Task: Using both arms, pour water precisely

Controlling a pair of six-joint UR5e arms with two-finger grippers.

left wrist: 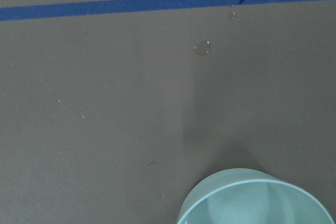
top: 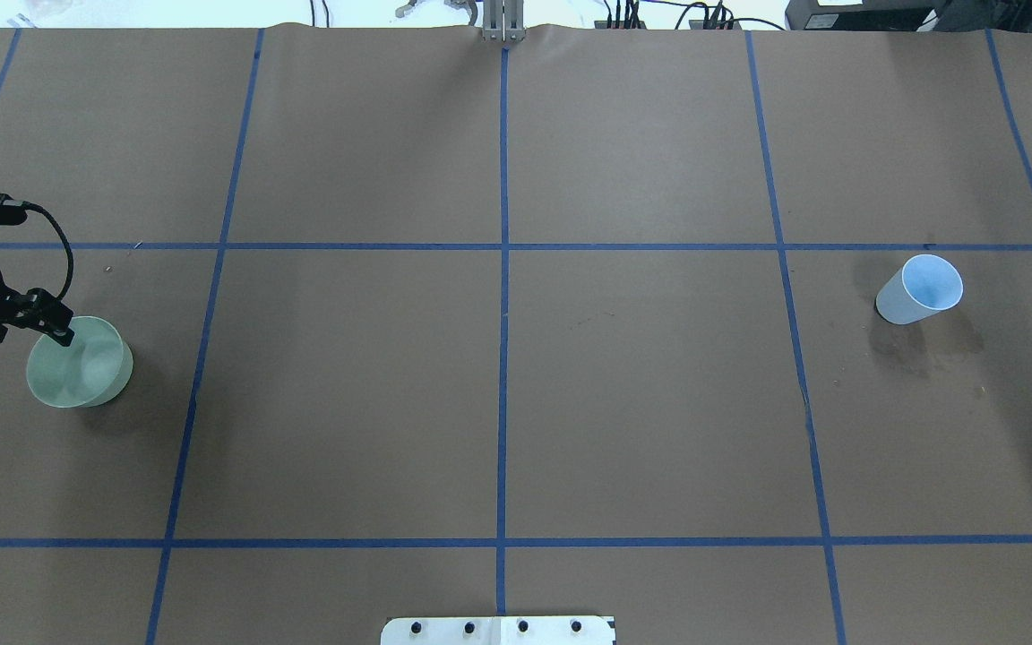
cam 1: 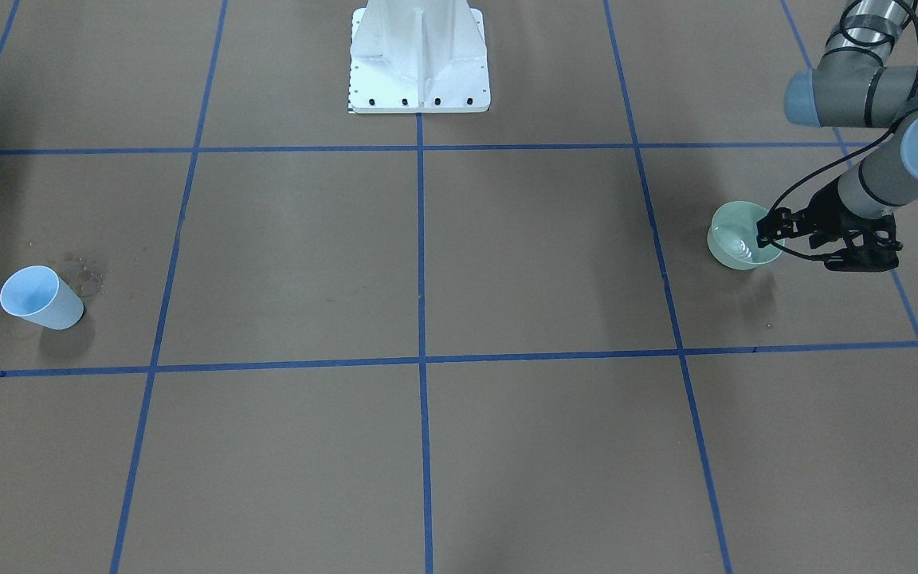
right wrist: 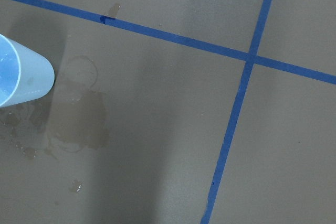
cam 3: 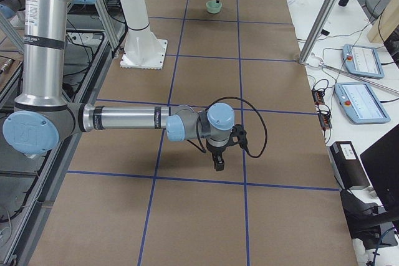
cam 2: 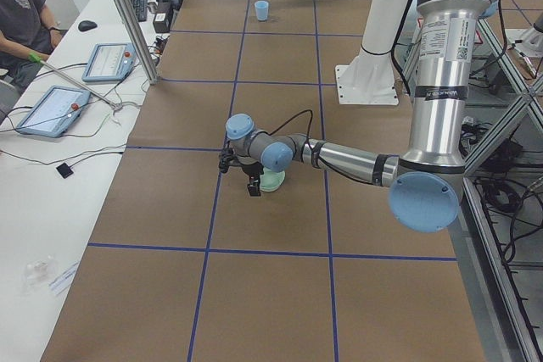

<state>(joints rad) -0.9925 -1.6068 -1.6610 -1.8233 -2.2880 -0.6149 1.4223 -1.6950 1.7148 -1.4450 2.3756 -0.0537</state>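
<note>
A pale green bowl (cam 1: 734,253) stands on the brown table at my left side, also in the overhead view (top: 81,367). Water (cam 1: 739,241) ripples inside it. My left gripper (cam 1: 765,233) reaches onto the bowl's rim from the side and is wide open; the overhead view (top: 62,335) shows one finger just inside the rim. A light-blue cup (cam 1: 41,299) stands far off on my right side, also in the overhead view (top: 919,288). My right gripper (cam 3: 217,164) shows only in the exterior left and right views, pointing down above the table, and I cannot tell its state.
Wet stains (right wrist: 79,124) lie on the paper beside the cup (right wrist: 21,77). A droplet (left wrist: 202,48) lies beyond the bowl (left wrist: 257,198). The white pedestal (cam 1: 419,64) stands at the table's middle edge. An operator (cam 2: 21,14) sits with tablets alongside.
</note>
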